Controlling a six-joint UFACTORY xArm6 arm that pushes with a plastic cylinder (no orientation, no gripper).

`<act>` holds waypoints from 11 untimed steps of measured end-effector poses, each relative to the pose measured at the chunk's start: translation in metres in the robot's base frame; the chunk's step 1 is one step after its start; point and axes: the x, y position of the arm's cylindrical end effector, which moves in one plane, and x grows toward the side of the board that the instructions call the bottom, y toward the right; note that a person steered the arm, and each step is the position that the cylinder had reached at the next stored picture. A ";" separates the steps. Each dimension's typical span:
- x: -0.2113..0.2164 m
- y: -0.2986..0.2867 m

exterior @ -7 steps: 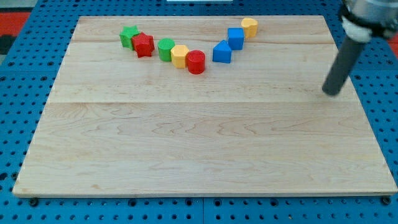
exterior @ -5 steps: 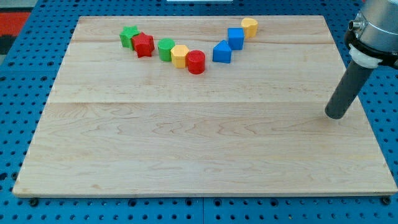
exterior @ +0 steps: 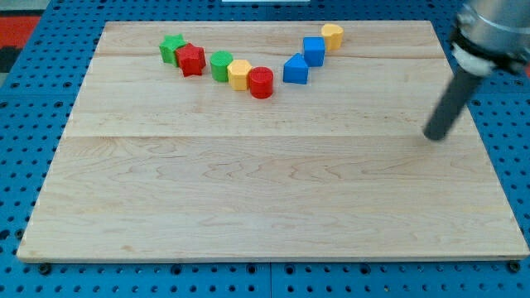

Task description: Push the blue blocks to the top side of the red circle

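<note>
Camera view, single frame: wooden board (exterior: pixel 265 190) on a blue pegboard table (exterior: pixel 25 124), bearing eight small blocks in a shallow V-shaped chain near the board's 12 o'clock edge. Containers: none on record; every block lies loose on the board. Left arm of the chain, from the view's left: green star block (exterior: pixel 171 47), touching the red star block (exterior: pixel 191 60) at its 4 o'clock; green cylinder (exterior: pixel 220 65) just beside that; yellow block (exterior: pixel 239 74), shape rounded but not clear, touching the green cylinder; red circle (exterior: pixel 261 82), a short cylinder, at the low point of the chain and touching the yellow block. Right arm of the chain: blue block with a peaked top (exterior: pixel 296 69) at about 2 o'clock of the red circle, near it but apart; blue cube (exterior: pixel 314 51) touching the peaked one at its 1 o'clock; yellow rounded block (exterior: pixel 332 36) just beside the cube, nearest the board's far edge. Both blue blocks lie to the red circle's right and slightly above it. My tip (exterior: pixel 435 136) rests on the board near its 3 o'clock edge, well apart from all blocks, roughly at 4 o'clock of the blue pair; it carries no fingers, touches no block and holds nothing. The rod is motion-blurred, and its upper housing (exterior: pixel 489 33) is cut off by the frame's top right corner.
</note>
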 end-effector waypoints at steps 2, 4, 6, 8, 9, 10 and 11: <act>-0.097 -0.162; -0.131 -0.120; -0.139 -0.021; -0.178 -0.025; -0.144 -0.056; -0.141 -0.095; -0.169 -0.040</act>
